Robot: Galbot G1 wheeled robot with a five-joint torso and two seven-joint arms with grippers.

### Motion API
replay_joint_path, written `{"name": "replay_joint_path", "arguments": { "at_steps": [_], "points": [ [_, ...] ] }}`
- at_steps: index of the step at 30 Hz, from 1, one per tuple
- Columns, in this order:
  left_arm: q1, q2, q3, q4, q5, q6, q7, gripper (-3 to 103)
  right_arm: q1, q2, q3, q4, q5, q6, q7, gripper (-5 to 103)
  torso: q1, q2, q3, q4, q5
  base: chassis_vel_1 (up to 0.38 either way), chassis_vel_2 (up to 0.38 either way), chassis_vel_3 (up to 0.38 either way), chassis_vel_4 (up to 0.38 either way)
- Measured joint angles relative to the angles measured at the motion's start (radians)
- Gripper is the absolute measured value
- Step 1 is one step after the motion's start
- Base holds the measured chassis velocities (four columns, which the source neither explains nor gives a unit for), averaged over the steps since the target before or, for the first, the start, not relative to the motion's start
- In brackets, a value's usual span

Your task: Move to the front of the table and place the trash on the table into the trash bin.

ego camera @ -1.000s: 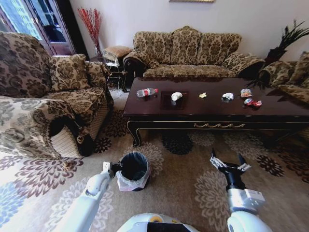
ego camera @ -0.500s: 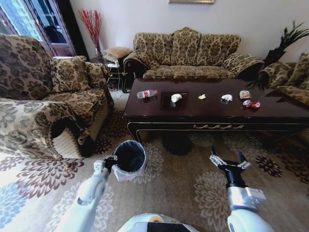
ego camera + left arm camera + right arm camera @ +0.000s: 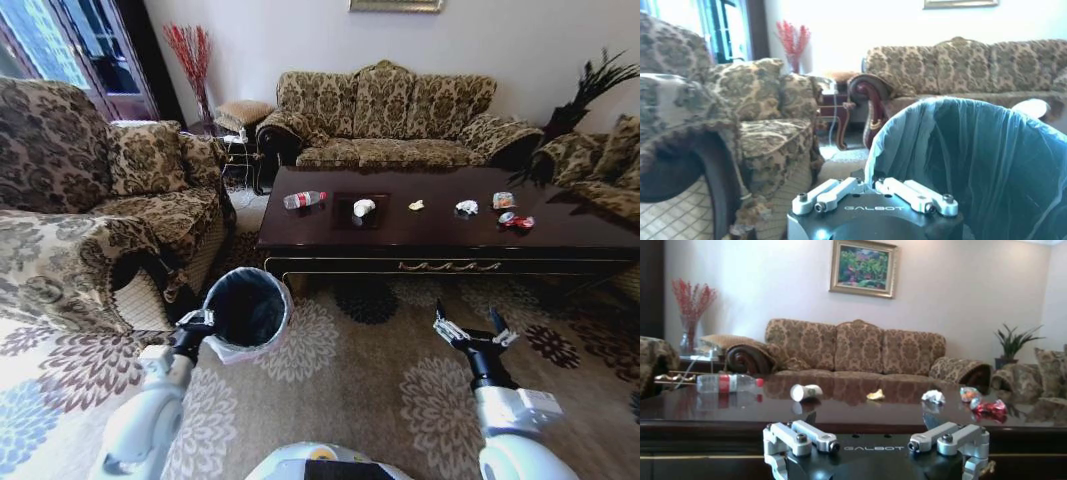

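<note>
Near the left armchair (image 3: 90,230), the left gripper (image 3: 192,327) clamps the trash bin (image 3: 247,312) by its rim, tilted off the carpet (image 3: 360,370). Farther off, the trash (image 3: 364,207) lies along the table (image 3: 440,240), sofa (image 3: 400,115) behind. At right, the right gripper (image 3: 472,330) hovers spread wide before the table's apron.

Glossy dark wood table (image 3: 440,232)

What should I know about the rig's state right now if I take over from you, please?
Left tool: shut on the trash bin, held off the carpet, tilted, left of the table.
Right tool: open, empty, in front of the table.
Trash on the table: bottle, paper bits, yellowish scrap, wrappers.
Done: bin picked up.
Left: all trash into the bin.
</note>
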State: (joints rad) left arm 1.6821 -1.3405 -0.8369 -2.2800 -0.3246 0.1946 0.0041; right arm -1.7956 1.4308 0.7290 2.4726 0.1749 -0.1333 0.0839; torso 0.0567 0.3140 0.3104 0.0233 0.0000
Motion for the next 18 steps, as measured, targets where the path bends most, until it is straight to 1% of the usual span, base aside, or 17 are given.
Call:
{"name": "replay_joint_path", "arguments": {
  "at_steps": [2,5,8,13,14,16,18],
  "points": [
    [0.004,-0.004,0.000,-0.002,-0.006,-0.005,-0.004,3,0.001,-0.003,-0.003,0.003,0.001,-0.005,-0.001,100,0.001,0.003,0.002,0.0000,0.0000,0.000,0.000,0.000,0.000],
    [0.020,-0.022,0.004,-0.007,-0.025,-0.050,-0.009,3,0.011,-0.016,-0.020,0.015,0.000,-0.037,-0.004,100,0.007,0.022,0.015,-0.0002,0.0000,0.000,0.000,0.000,0.000],
    [0.021,-0.030,0.008,-0.007,-0.021,-0.064,-0.001,3,0.014,-0.021,-0.025,0.018,-0.001,-0.044,-0.004,100,0.010,0.031,0.021,-0.0001,0.0000,0.000,0.000,0.000,0.000],
    [0.015,-0.039,0.019,-0.008,-0.020,-0.068,-0.005,3,0.012,-0.029,-0.024,0.023,-0.001,-0.053,-0.002,100,0.016,0.048,0.032,-0.0002,0.0000,0.000,0.000,0.000,0.000],
    [0.012,-0.042,0.024,-0.014,-0.020,-0.068,-0.012,3,0.010,-0.033,-0.023,0.025,-0.001,-0.055,0.001,100,0.020,0.058,0.038,-0.0002,0.0000,0.000,0.000,0.000,0.000],
    [0.012,-0.043,0.026,-0.017,-0.020,-0.068,-0.012,3,0.011,-0.033,-0.023,0.026,-0.001,-0.057,0.002,100,0.021,0.061,0.039,-0.0001,0.0001,0.000,0.000,0.000,0.000],
    [0.011,-0.044,0.034,-0.027,-0.019,-0.065,-0.012,3,0.015,-0.033,-0.025,0.027,-0.001,-0.065,0.004,100,0.026,0.073,0.047,-0.0002,0.0000,0.000,0.000,0.000,0.000]
  ]
}}
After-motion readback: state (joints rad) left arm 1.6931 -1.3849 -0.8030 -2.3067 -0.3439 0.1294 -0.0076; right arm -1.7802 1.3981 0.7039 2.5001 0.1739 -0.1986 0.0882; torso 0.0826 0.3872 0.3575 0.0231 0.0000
